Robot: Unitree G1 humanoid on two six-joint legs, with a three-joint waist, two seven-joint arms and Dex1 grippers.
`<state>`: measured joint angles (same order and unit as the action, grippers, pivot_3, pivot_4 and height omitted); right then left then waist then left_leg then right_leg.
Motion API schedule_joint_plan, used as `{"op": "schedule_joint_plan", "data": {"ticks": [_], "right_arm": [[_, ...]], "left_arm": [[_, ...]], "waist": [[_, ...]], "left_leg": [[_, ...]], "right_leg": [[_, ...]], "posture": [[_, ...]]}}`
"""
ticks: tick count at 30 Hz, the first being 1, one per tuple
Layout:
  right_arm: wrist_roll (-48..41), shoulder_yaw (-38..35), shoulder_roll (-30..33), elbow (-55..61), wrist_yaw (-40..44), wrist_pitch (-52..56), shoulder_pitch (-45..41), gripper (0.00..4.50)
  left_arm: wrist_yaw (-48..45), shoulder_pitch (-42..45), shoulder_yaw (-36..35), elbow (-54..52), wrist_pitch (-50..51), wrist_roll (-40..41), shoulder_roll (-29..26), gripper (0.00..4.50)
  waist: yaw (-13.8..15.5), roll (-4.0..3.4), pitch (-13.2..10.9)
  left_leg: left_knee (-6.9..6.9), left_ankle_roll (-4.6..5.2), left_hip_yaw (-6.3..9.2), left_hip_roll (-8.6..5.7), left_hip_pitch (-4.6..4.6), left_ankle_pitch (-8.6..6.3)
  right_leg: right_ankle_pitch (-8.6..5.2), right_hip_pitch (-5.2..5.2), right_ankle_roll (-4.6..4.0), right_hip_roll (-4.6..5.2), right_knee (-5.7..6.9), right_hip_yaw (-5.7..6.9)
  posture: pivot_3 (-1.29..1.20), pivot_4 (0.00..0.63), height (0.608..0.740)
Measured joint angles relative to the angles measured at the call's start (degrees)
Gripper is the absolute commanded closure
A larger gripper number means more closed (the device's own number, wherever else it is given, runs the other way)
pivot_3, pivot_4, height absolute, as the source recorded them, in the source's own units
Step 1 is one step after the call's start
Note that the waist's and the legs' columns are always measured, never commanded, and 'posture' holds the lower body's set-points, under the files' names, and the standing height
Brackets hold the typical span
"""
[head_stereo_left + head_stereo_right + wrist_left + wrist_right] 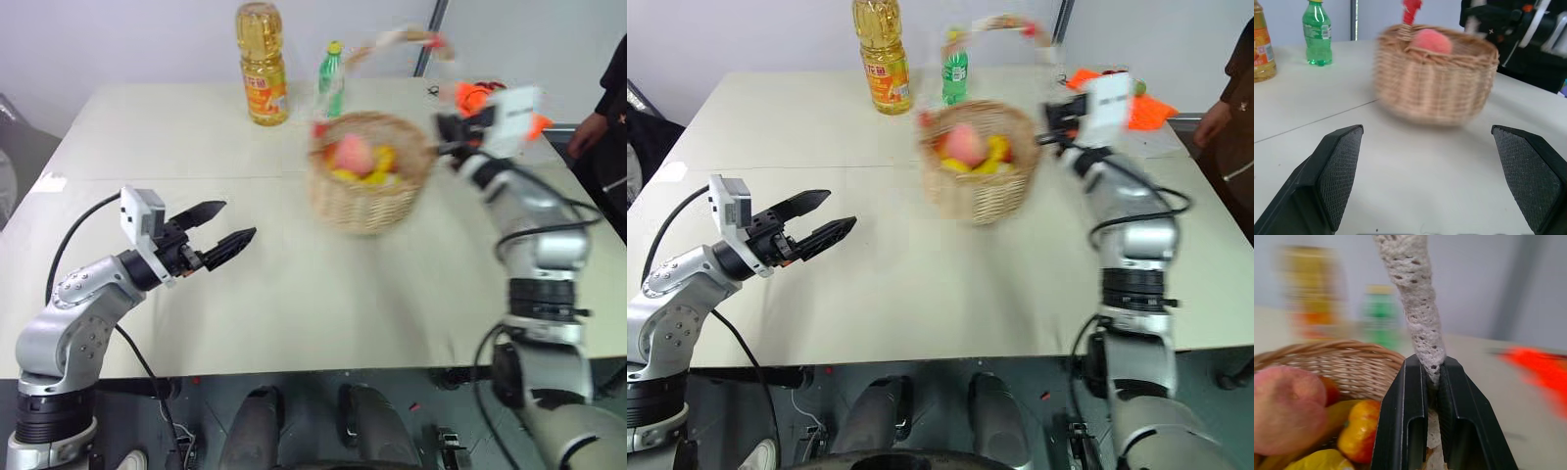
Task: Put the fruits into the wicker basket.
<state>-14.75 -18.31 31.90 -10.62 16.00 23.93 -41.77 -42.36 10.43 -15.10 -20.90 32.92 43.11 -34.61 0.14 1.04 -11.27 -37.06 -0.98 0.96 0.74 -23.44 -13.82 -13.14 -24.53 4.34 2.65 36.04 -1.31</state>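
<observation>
The wicker basket (372, 201) hangs from my right gripper over the middle back of the table, smeared in the picture, its white-wrapped handle (1415, 293) leaning toward my right arm. My right gripper (1432, 382) is shut on that handle just above the rim. Inside the basket lie the pink-orange peach (354, 152) and, beside it, the glossy red-and-yellow fruit (1359, 431). My left gripper (230, 225) hovers open over the table's front left, pointing at the basket from well short of it, with nothing between its fingers (1337, 171).
A yellow oil bottle (263, 64) and a green bottle (331, 80) stand behind the basket. Yellow bananas (1317, 460) lie in the basket too. Orange items (470, 93) sit at the back right, and a person (602, 108) stands at the right edge.
</observation>
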Motion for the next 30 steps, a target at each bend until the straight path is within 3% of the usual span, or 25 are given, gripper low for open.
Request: {"op": "schedule_joint_plan", "data": {"ticks": [4,8,13,22,26,30], "right_arm": [[2.23,-3.05,2.36,-6.57,-3.45,-3.06,0.07,4.44],[2.38,-3.62,2.39,-10.34,-4.41,-4.52,0.53,2.8],[2.08,-4.54,2.4,-9.67,-4.54,-5.6,1.9,0.18],[-3.25,-8.27,3.07,3.51,1.49,-5.21,17.13,0.18],[-8.11,-10.28,3.21,9.34,9.1,-5.34,25.33,0.18],[-12.74,-6.33,4.88,19.14,20.02,-4.97,32.2,0.18]], "left_arm": [[-0.29,2.78,2.65,0.62,-0.03,-0.12,1.45,0.0],[-0.36,3.58,3.16,0.76,-0.12,-0.23,1.8,0.0],[-0.43,3.81,3.32,1.31,-0.15,-0.74,2.12,0.0],[-0.88,-0.56,1.81,2.05,-0.12,-0.99,0.77,0.0],[-0.28,-4.18,-0.1,3.83,-1.13,-2.76,0.16,0.0],[2.13,-9.21,-1.73,6.89,-4.47,-7.81,0.08,0.0]], "waist": [[-1.43,-0.01,0.0],[-2.66,-0.06,-0.02],[-2.56,-0.06,-0.02],[-1.73,-0.06,-0.02],[-1.47,-0.1,0.01],[-1.48,-0.11,0.01]], "left_leg": [[0.06,0.01,-0.06,0.11,0.11,-0.01],[0.13,0.06,-0.06,0.18,0.17,-0.03],[0.11,0.08,-0.05,0.19,0.14,-0.04],[0.07,0.09,-0.06,0.15,0.1,-0.04],[0.07,0.09,-0.11,0.18,0.16,-0.05],[0.08,0.09,-0.1,0.23,0.22,-0.05]], "right_leg": [[0.01,0.0,0.01,-0.15,0.08,-0.08],[0.12,-0.03,0.21,-0.25,0.17,-0.11],[0.12,-0.03,0.24,-0.26,0.16,-0.12],[0.08,-0.02,0.24,-0.19,0.1,-0.12],[-0.01,-0.02,0.05,-0.2,0.13,-0.14],[-0.02,0.01,0.02,-0.22,0.14,-0.14]], "posture": [[0.0,0.15,0.74],[0.0,0.15,0.74],[0.0,0.15,0.74],[0.0,0.15,0.74],[0.0,0.15,0.74],[0.0,0.15,0.74]]}}
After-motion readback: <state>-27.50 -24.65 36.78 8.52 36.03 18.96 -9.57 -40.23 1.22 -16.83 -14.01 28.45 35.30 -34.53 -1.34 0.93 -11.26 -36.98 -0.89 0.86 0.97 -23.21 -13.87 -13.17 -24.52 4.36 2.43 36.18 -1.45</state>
